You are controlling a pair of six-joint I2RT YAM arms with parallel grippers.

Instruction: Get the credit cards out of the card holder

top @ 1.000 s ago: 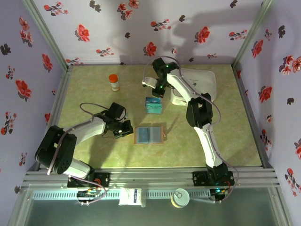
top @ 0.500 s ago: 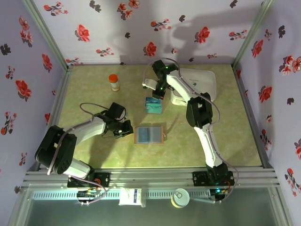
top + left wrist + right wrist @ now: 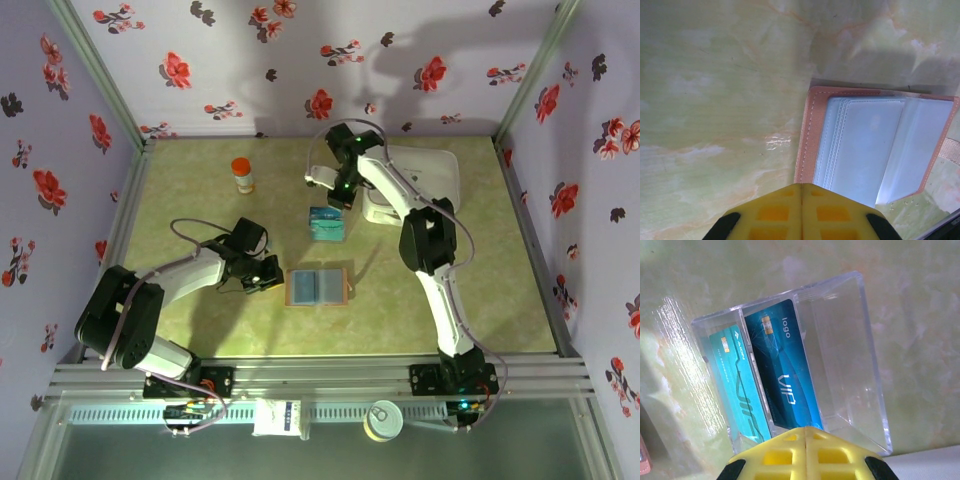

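**Left hand (image 3: 268,273) and right hand (image 3: 340,196) both clenched, nothing held**

The green table (image 3: 480,290) carries everything. A white container (image 3: 430,170) sits at its far right, and the right arm reaches across it. The holder (image 3: 317,286) lies open and flat near the middle with its blue-grey sleeves up, and the left hand is just beside its left edge. Beyond the holder, well apart, stands a clear box (image 3: 327,224), with the right hand above its far side. Two cards (image 3: 782,375) stand in neighbouring slots of the box, one teal, one darker blue.
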